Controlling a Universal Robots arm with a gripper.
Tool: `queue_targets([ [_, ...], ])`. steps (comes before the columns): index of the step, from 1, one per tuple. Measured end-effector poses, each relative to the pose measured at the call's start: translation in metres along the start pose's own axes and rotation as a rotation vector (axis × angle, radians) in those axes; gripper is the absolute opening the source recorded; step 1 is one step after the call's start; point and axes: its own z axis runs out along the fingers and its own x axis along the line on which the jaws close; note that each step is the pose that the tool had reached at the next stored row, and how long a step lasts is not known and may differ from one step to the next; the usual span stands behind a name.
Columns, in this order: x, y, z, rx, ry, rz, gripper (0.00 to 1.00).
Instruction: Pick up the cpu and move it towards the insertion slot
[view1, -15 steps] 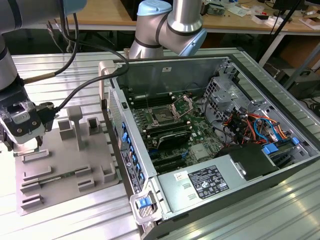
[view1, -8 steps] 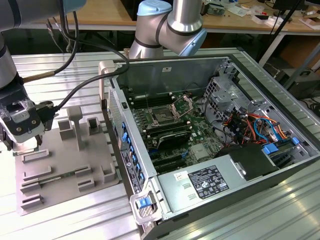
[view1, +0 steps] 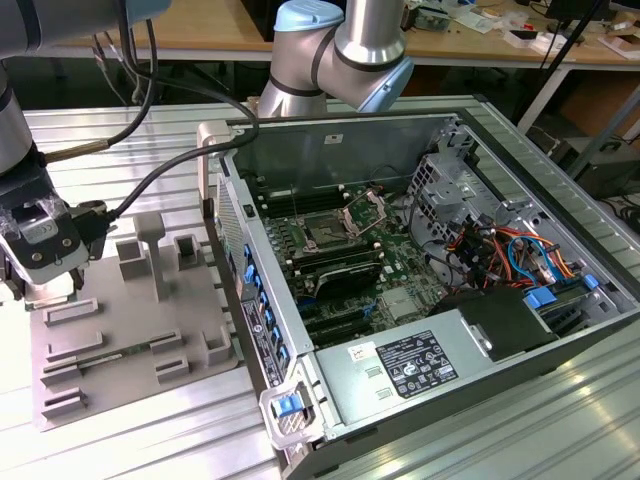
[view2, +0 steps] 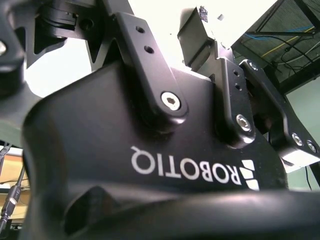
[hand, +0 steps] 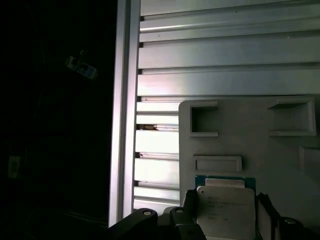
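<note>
exterior view: the pincer (view1: 45, 285) hangs low over a grey tray (view1: 130, 330) of raised blocks at the exterior view's left. the tray rests on a slatted metal desk (view1: 150, 440). an open computer case (view1: 350, 140) stands at about 3 o'clock from the tray. inside it the insertion slot (view1: 325, 233) is a dark square in a steel frame, with its hinged bracket tipped up at about 1 o'clock of the socket. the slot is well apart from the pincer, roughly at 3 o'clock from it, beyond the case wall.

second wrist view: the pincer's black body and link arms are seen from close by against a bright background.

first wrist view: the cpu (hand: 226, 212) is level with its silvery top up and a thin green rim showing, seen against the tray near one of its edges, beside the desk slats. dark fingers (hand: 189, 210) sit right against two opposite edges of it, so i judge the pincer is closed on the cpu. i cannot tell whether it has left the tray.

handling, as a judgement: the cpu looks light, thin and stiff, with a smooth top that would slide easily. its underside is likely delicate. the two opposite side edges are the place to hold it, kept level under a gentle squeeze.
</note>
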Motion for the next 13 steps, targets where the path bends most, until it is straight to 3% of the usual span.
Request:
queue_targets([
  [13, 0.0000, 0.0002, -0.0037, -0.0002, 0.0000, 0.000, 0.55],
])
